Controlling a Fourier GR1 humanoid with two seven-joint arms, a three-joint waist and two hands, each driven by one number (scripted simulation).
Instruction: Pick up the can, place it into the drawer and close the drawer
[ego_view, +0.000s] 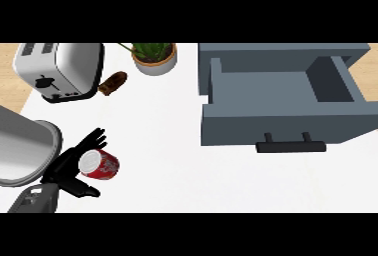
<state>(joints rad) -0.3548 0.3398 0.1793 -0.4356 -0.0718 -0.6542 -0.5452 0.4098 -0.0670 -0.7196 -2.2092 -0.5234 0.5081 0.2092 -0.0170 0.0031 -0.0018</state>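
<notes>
I work over a white counter (170, 165); a strip of pale wood shows along its far left edge. On it I count one toaster (59, 71), one potted plant (154, 57), one small brown object (113, 83) I cannot identify, one large grey metal vessel (22, 147) cut off at the left, and one grey drawer (284, 97), pulled open with its black handle (291, 146) toward me. One red can (99, 164) sits at the lower left, well apart from the drawer. My left hand (70, 167) is open right beside it, fingers spread, not yet closed around it. My right hand is out of view.
</notes>
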